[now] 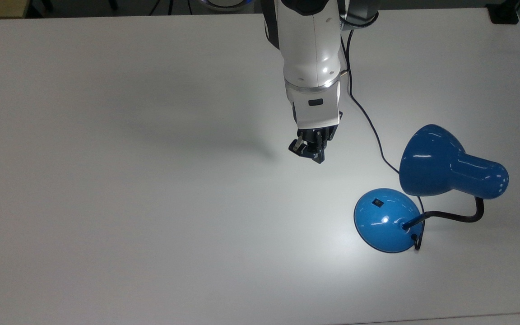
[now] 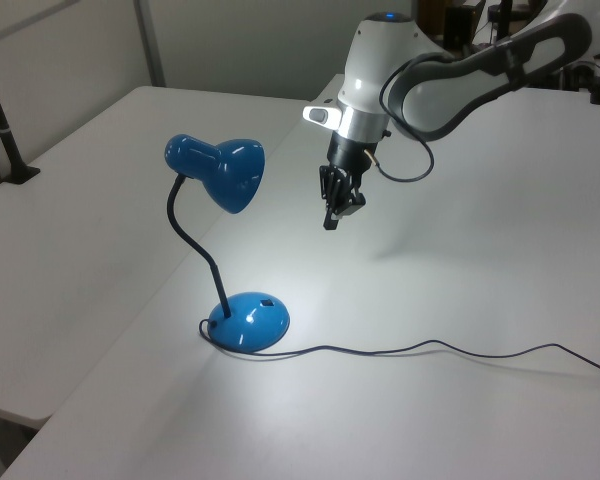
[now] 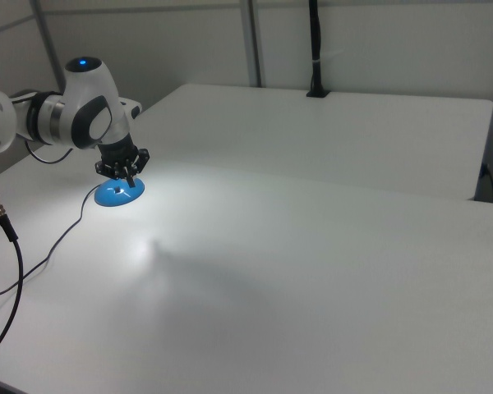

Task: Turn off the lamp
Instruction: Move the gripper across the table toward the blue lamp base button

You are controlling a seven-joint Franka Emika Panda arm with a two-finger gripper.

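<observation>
The lamp stands on the white table (image 1: 106, 180) at the top view's right. It is lit, with a bright pool of light on the table around its round blue base (image 1: 384, 220) (image 2: 248, 322) (image 3: 119, 192). A small black switch (image 1: 378, 203) sits on the base's upper side. The bell-shaped shade (image 1: 436, 162) (image 2: 225, 172) hangs over the base on a curved black neck (image 1: 461, 216). My gripper (image 1: 308, 152) (image 2: 332, 215) (image 3: 125, 172) hovers above the table, up and left of the base in the top view, pointing down, shut and holding nothing.
The lamp's black cord (image 1: 359, 104) (image 2: 430, 347) runs from the base across the table to its far edge, close beside my arm (image 1: 309, 54). A black clamp (image 1: 503, 13) sits at the table's corner. A second white table (image 2: 80, 180) adjoins in the left view.
</observation>
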